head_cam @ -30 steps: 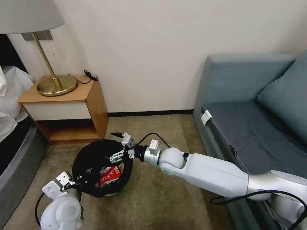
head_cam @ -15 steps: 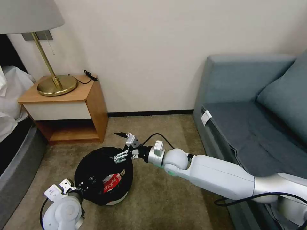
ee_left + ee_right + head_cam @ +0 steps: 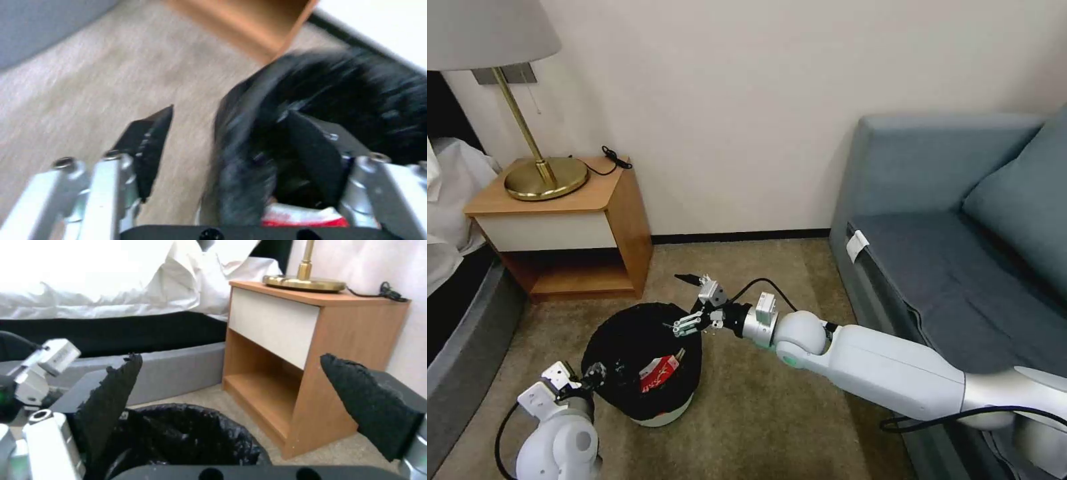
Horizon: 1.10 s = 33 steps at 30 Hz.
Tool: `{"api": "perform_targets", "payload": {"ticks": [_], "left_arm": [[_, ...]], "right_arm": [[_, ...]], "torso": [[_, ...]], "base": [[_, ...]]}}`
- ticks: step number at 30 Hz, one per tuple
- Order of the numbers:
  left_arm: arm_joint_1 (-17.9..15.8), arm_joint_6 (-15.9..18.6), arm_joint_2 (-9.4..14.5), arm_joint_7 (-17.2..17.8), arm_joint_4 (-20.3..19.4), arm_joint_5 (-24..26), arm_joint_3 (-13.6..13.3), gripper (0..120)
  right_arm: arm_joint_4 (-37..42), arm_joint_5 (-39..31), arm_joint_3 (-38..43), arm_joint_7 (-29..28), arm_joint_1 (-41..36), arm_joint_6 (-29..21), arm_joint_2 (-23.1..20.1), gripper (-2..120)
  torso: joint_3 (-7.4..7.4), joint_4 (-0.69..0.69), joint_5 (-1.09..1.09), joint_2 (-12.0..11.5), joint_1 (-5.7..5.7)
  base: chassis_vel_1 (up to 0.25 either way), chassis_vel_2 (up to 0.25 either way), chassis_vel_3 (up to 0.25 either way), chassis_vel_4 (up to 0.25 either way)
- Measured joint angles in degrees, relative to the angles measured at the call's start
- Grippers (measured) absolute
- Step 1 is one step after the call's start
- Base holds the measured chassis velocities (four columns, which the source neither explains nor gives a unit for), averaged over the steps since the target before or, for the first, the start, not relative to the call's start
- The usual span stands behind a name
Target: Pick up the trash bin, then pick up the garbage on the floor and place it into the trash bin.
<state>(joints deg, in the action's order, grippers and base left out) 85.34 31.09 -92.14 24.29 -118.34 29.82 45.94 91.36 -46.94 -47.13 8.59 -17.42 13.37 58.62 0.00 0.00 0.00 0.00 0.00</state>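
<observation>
Nearest me, the left end effector (image 3: 590, 377) straddles the near rim of the small round white trash bin lined with a black plastic bag (image 3: 627, 340), fingers spread, on the beige carpet. A red-and-white snack packet (image 3: 658, 373) lies inside. Beyond, the right end effector (image 3: 688, 303) hovers over the far rim, spread wide, holding nothing, near the wooden nightstand (image 3: 584, 227).

Head high, looking down — both wrists close; all share trash bin (image 3: 640, 360).
</observation>
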Motion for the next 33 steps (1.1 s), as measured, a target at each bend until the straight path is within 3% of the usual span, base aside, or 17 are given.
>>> {"api": "perform_targets", "payload": {"ticks": [1,2,3,5,6,7,8,9,12,17,19,21,24,25,27,29,33], "left_arm": [[0.8,-2.8,0.0,-4.6,-0.8,-2.4,0.1,80],[0.8,-2.8,0.0,-4.6,-0.8,-2.4,0.1,80],[1.1,-4.7,0.1,-7.3,-1.0,-3.4,0.2,84],[1.7,-13.5,0.7,-18.8,-0.8,-7.4,1.0,95],[1.7,-13.5,0.7,-18.8,-0.8,-7.4,1.0,95],[1.7,-14.9,0.9,-20.5,-0.6,-8.1,1.1,96],[1.7,-18.5,1.6,-25.0,0.2,-10.2,1.7,99],[1.7,-18.5,1.6,-25.0,0.2,-10.2,1.7,99],[1.6,-21.4,2.9,-29.5,0.5,-11.6,2.1,100],[1.8,-22.2,3.6,-31.0,0.1,-12.7,1.5,100],[2.0,-22.8,4.1,-32.3,-0.5,-14.1,0.6,100],[2.0,-22.9,4.2,-32.5,-0.7,-14.3,0.4,100],[2.3,-23.0,4.9,-33.2,-1.8,-15.2,-0.5,100],[2.3,-23.0,4.9,-33.2,-1.8,-15.2,-0.5,100],[3.0,-22.9,5.2,-33.6,-3.1,-16.4,-1.4,100],[3.2,-22.9,5.3,-33.6,-3.4,-16.6,-1.6,100],[4.1,-23.4,5.3,-33.3,-4.3,-18.3,-2.7,100]], "right_arm": [[0.4,-0.3,0.8,-0.3,-0.4,-0.2,-0.5,100],[0.4,-0.3,0.8,-0.3,-0.4,-0.2,-0.5,100],[0.7,-0.4,1.3,-0.5,-0.7,-0.3,-0.8,100],[2.6,-0.5,4.5,-3.0,-2.5,-1.3,-1.8,100],[2.6,-0.5,4.5,-3.0,-2.5,-1.3,-1.8,100],[3.1,-0.5,5.3,-3.9,-3.1,-1.6,-2.1,100],[5.3,-0.3,8.8,-7.2,-5.5,-3.0,-3.1,100],[5.3,-0.3,8.8,-7.2,-5.5,-3.0,-3.1,100],[9.8,2.2,20.0,-11.8,-12.1,-4.8,-5.1,100],[14.7,5.3,32.1,-15.2,-19.6,-5.8,-7.3,100],[20.6,10.1,44.0,-19.6,-29.2,-8.0,-7.5,100],[22.6,12.0,47.1,-21.2,-32.0,-9.1,-7.0,100],[30.4,20.2,58.0,-26.2,-41.7,-15.0,-4.4,100],[30.4,20.2,58.0,-26.2,-41.7,-15.0,-4.4,100],[36.6,27.6,64.6,-29.3,-50.6,-18.1,-1.7,100],[37.9,29.0,65.8,-30.1,-53.0,-18.8,-0.8,100],[41.5,34.3,67.7,-31.0,-60.0,-19.5,6.7,100]], "torso": [[0.0,0.01,0.0,0.0,0.0],[0.0,0.01,0.0,0.0,0.0],[0.0,0.01,0.0,0.0,0.0],[0.0,0.01,0.01,0.0,0.0],[0.0,0.01,0.01,0.0,0.0],[0.0,0.0,0.01,0.0,0.0],[0.0,0.0,0.0,0.0,0.0],[0.0,0.0,0.0,0.0,0.0],[0.0,0.01,0.02,0.0,0.0],[0.0,-0.01,0.01,0.0,0.0],[0.0,-0.02,0.01,0.0,0.0],[0.0,-0.02,0.02,0.0,0.0],[-0.01,-0.01,0.01,0.0,0.0],[-0.01,-0.01,0.01,0.0,0.0],[-0.01,-0.02,0.0,0.0,0.0],[-0.01,-0.02,0.01,0.0,-0.01],[-0.01,0.0,0.0,0.0,0.0]], "base": [[0.0,0.0,0.0,0.0],[0.0,0.0,0.0,0.0],[0.0,0.0,0.0,0.0],[0.0,0.0,0.0,0.0],[0.0,0.0,0.0,0.0],[0.0,0.0,0.0,0.0],[0.0,0.0,0.0,0.0],[0.0,0.0,0.0,0.0],[0.0,0.0,0.0,0.0],[0.0,0.0,0.0,0.0],[0.0,0.0,0.0,0.0],[0.0,0.0,0.0,0.0],[0.0,0.0,0.0,0.0],[0.0,0.0,0.0,0.0],[0.0,0.0,0.0,0.0],[0.0,0.0,0.0,0.0],[0.0,0.0,0.0,0.0]]}}
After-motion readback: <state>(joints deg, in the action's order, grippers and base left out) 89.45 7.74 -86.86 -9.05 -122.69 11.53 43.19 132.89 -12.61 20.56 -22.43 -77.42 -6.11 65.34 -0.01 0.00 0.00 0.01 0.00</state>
